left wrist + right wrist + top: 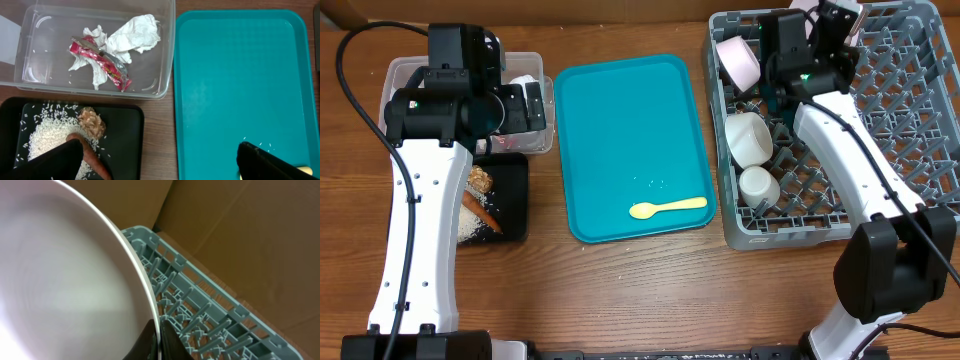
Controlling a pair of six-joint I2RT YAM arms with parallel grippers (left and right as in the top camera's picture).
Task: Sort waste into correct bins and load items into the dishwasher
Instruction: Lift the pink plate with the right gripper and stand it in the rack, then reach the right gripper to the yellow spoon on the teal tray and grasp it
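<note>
My right claw [159,342] is pinched shut on the rim of the large white-pinkish plate [60,270]. The plate fills the left of my right wrist view, with the pegs and lattice wall of the grey dish rack [200,315] just past its edge. I cannot tell whether the plate touches the rack. From overhead, that claw sits over the middle of the rack's far part. Along the rack's left side lie a tilted white bowl [738,58], a white cup [748,138] and a smaller cup [757,185].

My left claw [160,165] hangs wide and empty, one fingertip over the black tray [125,130] and the other over the teal tray [225,75]. The clear tub [165,50] holds the crumpled red-and-white wrapper [102,65] and the white crumpled paper [135,32], which touch each other. Just beside the tub on the worktop [620,290], the black tray carries a spread of white rice [45,132], a brown food lump [92,122] at its edge, and the orange-brown stick [92,160], partly hidden by my fingertip.

The pale yellow spoon [668,207] lies flat on the teal tray near its front right corner, with a few stray grains [655,183] close by.
</note>
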